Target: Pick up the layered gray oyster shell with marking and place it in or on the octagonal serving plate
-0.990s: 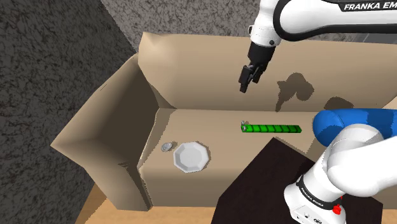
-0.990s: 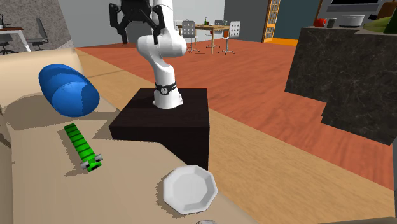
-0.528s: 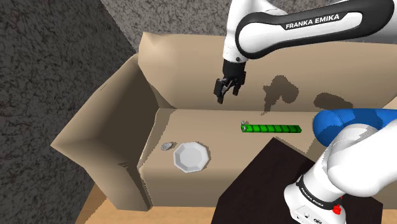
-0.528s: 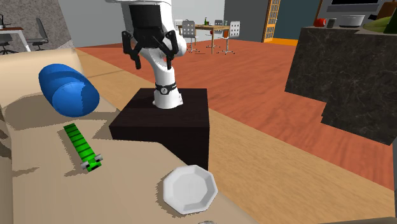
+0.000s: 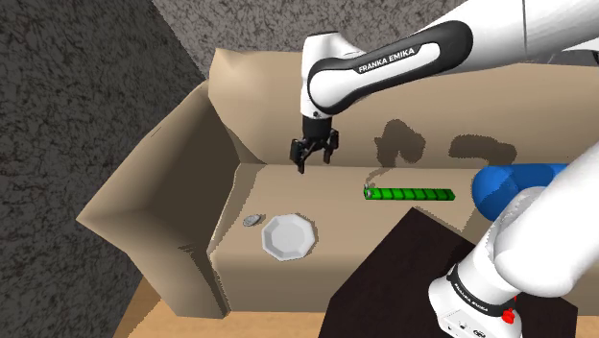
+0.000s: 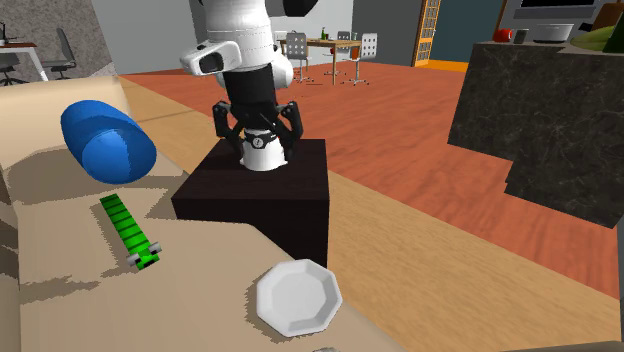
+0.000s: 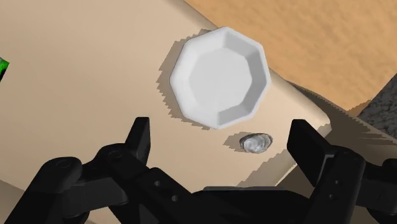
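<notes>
The small gray oyster shell [image 5: 251, 220] lies on the tan sofa seat, just beside the white octagonal plate [image 5: 288, 236] on the side toward the sofa's arm. In the wrist view the shell [image 7: 256, 142] lies apart from the plate [image 7: 220, 76], between the spread fingers [image 7: 139, 137] and nearer one of them. My black gripper [image 5: 315, 161] hangs open and empty in the air above the seat, up and to the right of the plate in the shoulder view. In the second exterior view the gripper [image 6: 258, 135] is high above the plate [image 6: 298, 297].
A green segmented toy [image 5: 408, 193] lies on the seat to the shoulder view's right of the gripper, and a blue cushion [image 5: 518, 187] sits beyond it. The sofa's arm [image 5: 158, 216] and backrest [image 5: 288, 96] border the seat. The dark stand [image 5: 403, 278] fronts the sofa.
The arm has swung down and toward the shoulder view's left, bringing the gripper closer to the plate and shell. The fingers stay apart and nothing on the sofa has moved.
</notes>
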`<state>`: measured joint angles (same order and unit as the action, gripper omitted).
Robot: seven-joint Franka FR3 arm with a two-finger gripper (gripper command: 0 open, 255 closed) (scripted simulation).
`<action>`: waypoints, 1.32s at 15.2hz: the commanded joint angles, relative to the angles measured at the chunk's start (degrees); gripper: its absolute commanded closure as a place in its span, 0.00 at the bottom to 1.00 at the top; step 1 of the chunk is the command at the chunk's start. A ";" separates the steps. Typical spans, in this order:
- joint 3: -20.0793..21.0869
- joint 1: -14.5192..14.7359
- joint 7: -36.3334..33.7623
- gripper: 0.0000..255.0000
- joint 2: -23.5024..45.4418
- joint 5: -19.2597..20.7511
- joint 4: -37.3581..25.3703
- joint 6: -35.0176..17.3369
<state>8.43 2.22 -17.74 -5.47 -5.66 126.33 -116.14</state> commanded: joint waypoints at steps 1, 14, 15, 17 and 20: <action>0.54 0.32 -2.35 0.00 4.51 -0.52 -2.32 -1.32; 1.01 2.90 -13.89 0.00 34.84 -3.45 -24.79 -4.35; 0.97 3.12 -14.65 0.00 37.25 -3.72 -27.05 -4.18; 0.88 3.56 -16.14 0.00 42.15 -4.29 -31.87 -3.63; 0.75 4.21 -18.36 0.00 49.78 -5.14 -40.00 -2.27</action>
<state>9.21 6.13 -35.19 41.51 -10.50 89.36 -118.91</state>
